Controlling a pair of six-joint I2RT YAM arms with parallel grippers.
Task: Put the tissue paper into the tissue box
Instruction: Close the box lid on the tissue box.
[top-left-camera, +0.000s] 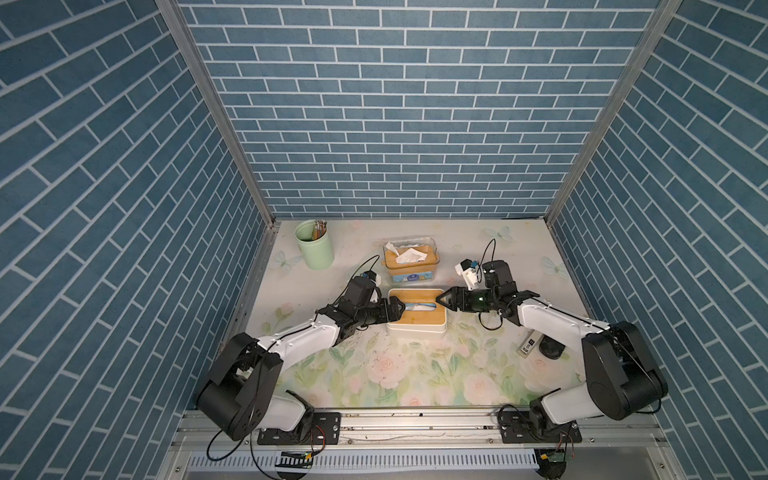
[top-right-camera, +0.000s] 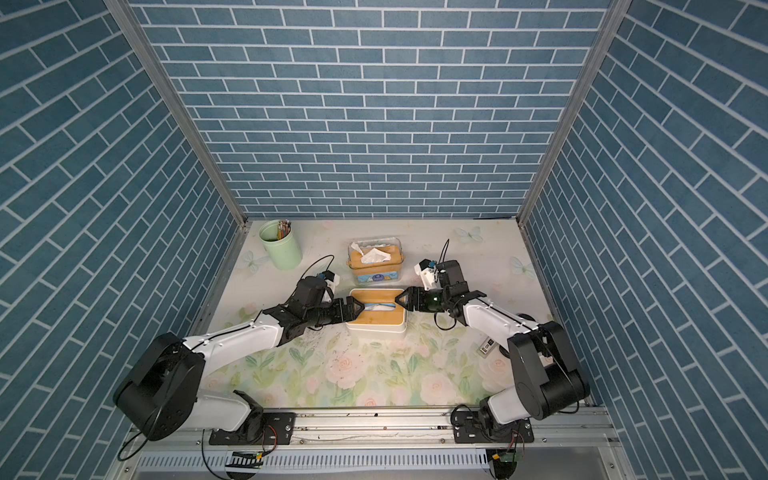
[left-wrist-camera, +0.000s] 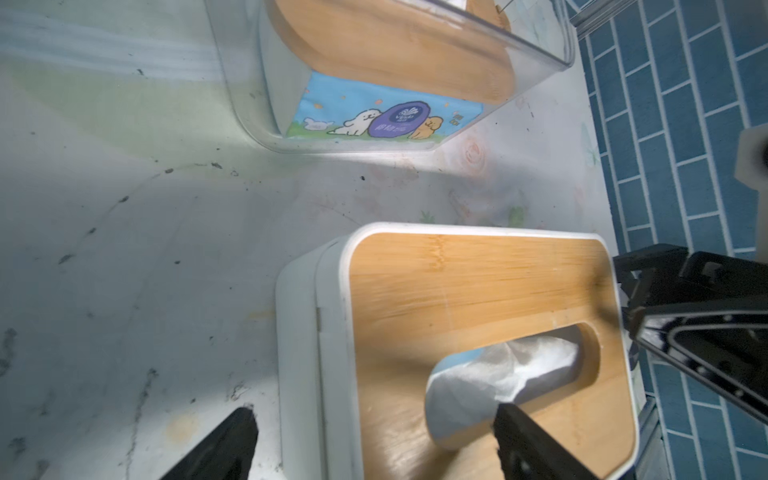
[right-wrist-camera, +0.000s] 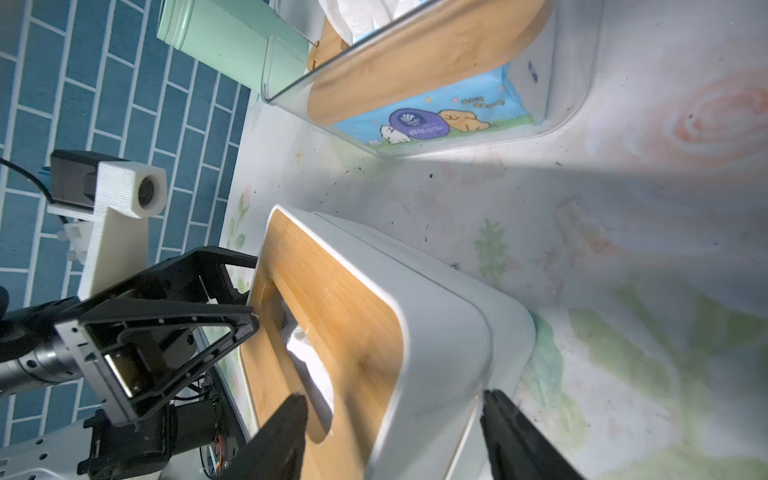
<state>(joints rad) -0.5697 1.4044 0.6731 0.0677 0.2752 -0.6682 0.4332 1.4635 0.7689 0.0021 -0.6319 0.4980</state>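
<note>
Tissue paper (top-left-camera: 422, 306) in tissue box (top-left-camera: 415, 331) slot, clear box (top-left-camera: 411, 275) behind, green cup (top-left-camera: 318, 254) beyond

Both top views sit high on the near side, tilted down at the pale floral tabletop (top-left-camera: 415, 374), with blue brick-pattern walls (top-left-camera: 374, 104) all round. They are wide, distant and show nearly the same scene. The left wrist camera is in close, looking past the left gripper (left-wrist-camera: 374, 440) along the white tissue box with a bamboo lid (left-wrist-camera: 478, 291). The right wrist camera, just as close, looks past the right gripper (right-wrist-camera: 395, 436) from the opposite end. Both wrist views share that box and the clear plastic container (left-wrist-camera: 245, 83) beyond it.
</note>
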